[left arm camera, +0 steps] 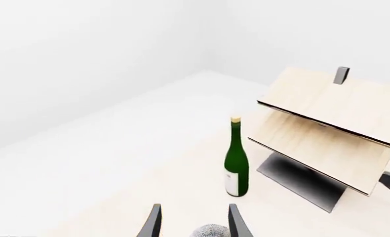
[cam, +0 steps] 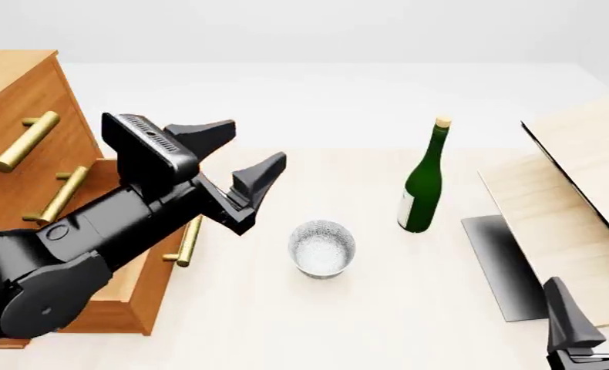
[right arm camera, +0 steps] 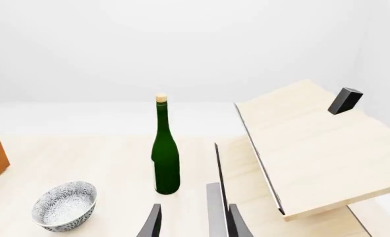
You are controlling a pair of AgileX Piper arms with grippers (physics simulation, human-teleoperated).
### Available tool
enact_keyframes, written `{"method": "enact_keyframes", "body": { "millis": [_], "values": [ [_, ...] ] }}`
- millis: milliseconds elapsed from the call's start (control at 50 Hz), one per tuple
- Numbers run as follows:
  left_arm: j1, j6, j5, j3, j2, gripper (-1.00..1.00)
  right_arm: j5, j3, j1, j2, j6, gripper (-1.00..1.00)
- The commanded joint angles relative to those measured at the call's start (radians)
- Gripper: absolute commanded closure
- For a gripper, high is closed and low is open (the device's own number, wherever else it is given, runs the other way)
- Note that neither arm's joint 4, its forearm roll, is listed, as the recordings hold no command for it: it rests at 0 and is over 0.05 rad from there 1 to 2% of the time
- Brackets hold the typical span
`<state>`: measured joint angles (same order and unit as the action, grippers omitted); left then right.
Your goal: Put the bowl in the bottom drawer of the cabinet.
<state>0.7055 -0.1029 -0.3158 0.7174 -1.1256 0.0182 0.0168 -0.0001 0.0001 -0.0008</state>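
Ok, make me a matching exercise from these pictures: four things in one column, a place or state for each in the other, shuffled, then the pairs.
Things:
1. bowl
2. green wine bottle
3. bottom drawer
4. left gripper

States:
A. pulled out of the cabinet
B. open, above the table, holding nothing
C. upright, with a white label
D. on the table, mouth up, empty

Pairs: 1-D, 2-C, 3-A, 4-B

Your bowl (cam: 322,247) looks shiny inside, with tiny grey speckles. The cabinet (cam: 17,100) is orange-brown wood with shiny brass handles (cam: 18,142). The bottle (cam: 424,179) is glossy green glass.
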Motion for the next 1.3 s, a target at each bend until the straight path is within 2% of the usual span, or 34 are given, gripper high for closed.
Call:
{"method": "enact_keyframes", "body": {
  "millis": [20,40,320,800,1180,1300],
  "values": [
    [0.02,0.028,0.077,0.106,-0.074,-1.0,0.0,0.0,0.0,0.0,0.0,-1.0],
    [0.028,0.051,0.094,0.121,-0.078,-1.0,0.0,0.0,0.0,0.0,0.0,-1.0],
    [0.063,0.098,0.202,0.225,-0.176,-1.0,0.0,0.0,0.0,0.0,0.0,-1.0],
    [0.07,0.094,0.462,0.439,-0.367,-1.0,0.0,0.0,0.0,0.0,0.0,-1.0],
    [0.057,0.147,0.51,0.479,-0.437,-1.0,0.0,0.0,0.0,0.0,0.0,-1.0],
    [0.058,0.139,0.506,0.476,-0.453,-1.0,0.0,0.0,0.0,0.0,0.0,-1.0]
  ]
}}
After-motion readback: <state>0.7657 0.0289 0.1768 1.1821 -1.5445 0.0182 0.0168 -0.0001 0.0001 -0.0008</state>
